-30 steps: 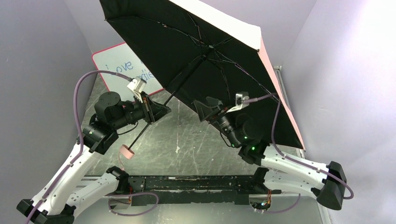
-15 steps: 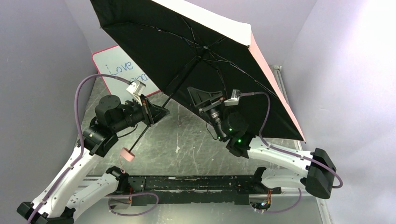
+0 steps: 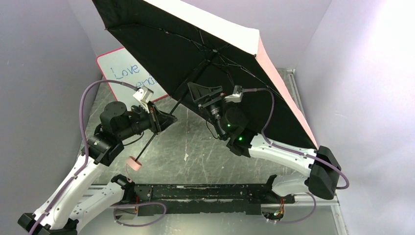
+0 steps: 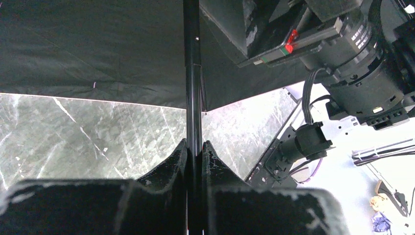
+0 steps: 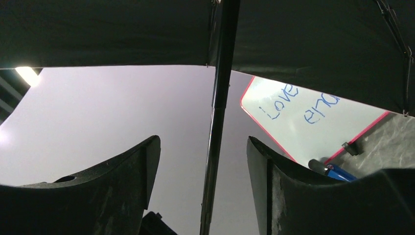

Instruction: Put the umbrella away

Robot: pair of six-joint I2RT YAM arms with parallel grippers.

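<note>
While the left claw (image 4: 194,152) clamps the black shaft (image 4: 192,73) and the right claw (image 5: 203,142) gapes wide around it without touching, the umbrella (image 3: 195,44) spreads fully open across the upper frame, so closing and stowing it all lies ahead.

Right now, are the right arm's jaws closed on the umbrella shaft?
No, the jaws stand wide apart with the shaft between them, untouched.

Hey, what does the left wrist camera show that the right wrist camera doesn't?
Left wrist only: the left gripper shut on the umbrella shaft, with the right arm close by. Right wrist only: the right gripper open, straddling the shaft without touching it, plus the whiteboard and a blue marker. Both: the shaft and the black canopy.
</note>
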